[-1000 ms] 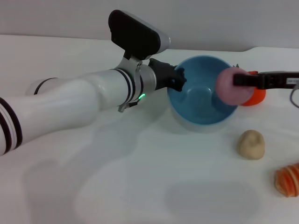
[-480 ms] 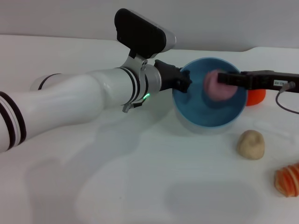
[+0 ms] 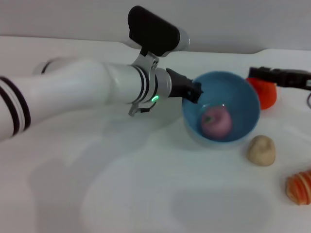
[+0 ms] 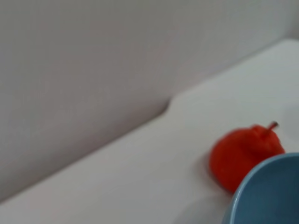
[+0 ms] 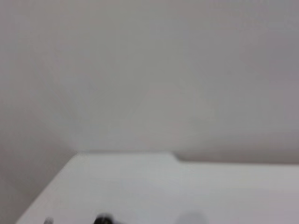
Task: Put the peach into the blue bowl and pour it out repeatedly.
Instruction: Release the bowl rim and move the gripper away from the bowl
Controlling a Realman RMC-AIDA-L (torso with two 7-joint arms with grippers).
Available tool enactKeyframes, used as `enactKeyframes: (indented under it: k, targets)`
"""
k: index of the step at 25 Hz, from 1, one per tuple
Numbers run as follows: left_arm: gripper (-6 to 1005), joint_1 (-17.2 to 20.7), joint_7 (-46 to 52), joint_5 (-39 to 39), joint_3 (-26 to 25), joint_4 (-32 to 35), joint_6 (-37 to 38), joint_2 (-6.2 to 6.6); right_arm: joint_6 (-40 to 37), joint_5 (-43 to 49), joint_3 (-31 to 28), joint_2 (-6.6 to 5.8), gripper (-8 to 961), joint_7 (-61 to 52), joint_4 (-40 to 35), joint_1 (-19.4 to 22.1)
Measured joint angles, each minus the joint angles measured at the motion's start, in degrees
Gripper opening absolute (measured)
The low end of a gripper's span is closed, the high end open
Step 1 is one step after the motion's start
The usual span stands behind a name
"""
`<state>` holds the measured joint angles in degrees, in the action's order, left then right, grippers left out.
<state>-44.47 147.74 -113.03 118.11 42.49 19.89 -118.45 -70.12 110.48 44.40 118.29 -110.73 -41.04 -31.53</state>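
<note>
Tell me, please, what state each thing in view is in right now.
Peach: loose inside the bowl, not held.
Bowl: tilted toward the camera, rim at the left gripper.
Right gripper: away from the bowl, above the orange-red fruit, holding nothing.
Beige lump: lying on the table.
Striped item: lying on the table.

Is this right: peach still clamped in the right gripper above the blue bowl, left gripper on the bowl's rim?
Not quite. The head view shows the peach lying inside the blue bowl, free of the right gripper, which is beside the bowl. The left gripper is at the rim, as stated.
</note>
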Motion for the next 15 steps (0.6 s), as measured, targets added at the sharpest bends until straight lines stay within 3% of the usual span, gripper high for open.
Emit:
enactKeyframes:
  k: [6, 15]
  targets:
    - [0, -3.8, 0.0, -4.4, -8.0, 0.0, 14.3, 0.14, -0.5, -1.7, -4.3, -0.06, 458, 0.3, -2.4, 4.8]
    - [-1, -6.1, 0.3, -6.1, -7.6, -1.9, 17.7, -0.39, -1.2, -2.9, -5.5, 0.39, 459, 0.4, -1.6, 9.1]
